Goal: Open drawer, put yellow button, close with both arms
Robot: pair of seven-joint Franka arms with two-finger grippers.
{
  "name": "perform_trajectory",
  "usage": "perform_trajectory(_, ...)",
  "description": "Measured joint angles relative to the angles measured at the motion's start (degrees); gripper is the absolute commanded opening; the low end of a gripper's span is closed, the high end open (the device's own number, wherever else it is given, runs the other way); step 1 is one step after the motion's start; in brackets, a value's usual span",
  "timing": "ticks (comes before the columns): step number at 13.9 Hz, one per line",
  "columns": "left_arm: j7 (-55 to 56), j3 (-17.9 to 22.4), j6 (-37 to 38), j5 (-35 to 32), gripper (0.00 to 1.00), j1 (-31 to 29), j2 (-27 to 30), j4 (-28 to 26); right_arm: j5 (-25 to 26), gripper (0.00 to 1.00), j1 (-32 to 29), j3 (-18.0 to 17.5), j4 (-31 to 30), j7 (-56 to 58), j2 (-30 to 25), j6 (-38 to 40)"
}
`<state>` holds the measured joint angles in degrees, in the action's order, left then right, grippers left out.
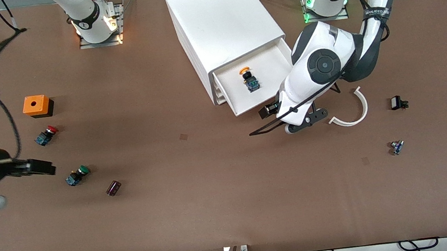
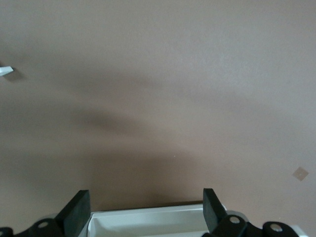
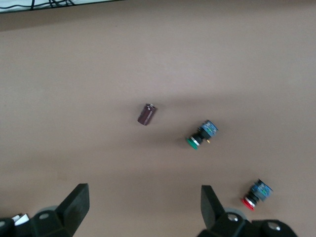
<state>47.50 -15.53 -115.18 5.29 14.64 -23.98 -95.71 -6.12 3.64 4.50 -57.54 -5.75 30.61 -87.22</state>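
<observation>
The yellow button (image 1: 248, 78) lies on its side in the open top drawer (image 1: 242, 106) of the white cabinet (image 1: 220, 22). My left gripper (image 1: 269, 111) is open and empty at the drawer's front edge. In the left wrist view the drawer's front rim (image 2: 148, 217) sits between the spread fingers of the left gripper (image 2: 144, 197). My right gripper (image 1: 45, 167) is open and empty, high over the table between the red and green buttons at the right arm's end. In the right wrist view the right gripper (image 3: 143, 190) has only bare table between its fingers.
A red button (image 1: 46, 135), a green button (image 1: 77, 175), a dark maroon cylinder (image 1: 113, 188) and an orange box (image 1: 36, 105) lie at the right arm's end. A white curved piece (image 1: 363, 99) and two small parts (image 1: 397, 103) (image 1: 397, 147) lie at the left arm's end.
</observation>
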Motion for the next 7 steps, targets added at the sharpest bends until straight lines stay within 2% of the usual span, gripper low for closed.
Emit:
perform_trajectory(4,1.4,-1.46,-0.11,-0.01,1.0,0.54,0.93,-2.17,1.79,1.0,-3.42,-0.01,-9.5,6.27,-10.75,-0.07)
perform_trajectory(7,1.86,-2.5,-0.02,-0.01,1.0,0.56,1.43,-2.93,2.32,1.0,-5.26,-0.02,-14.86,7.96,-15.65,-0.34)
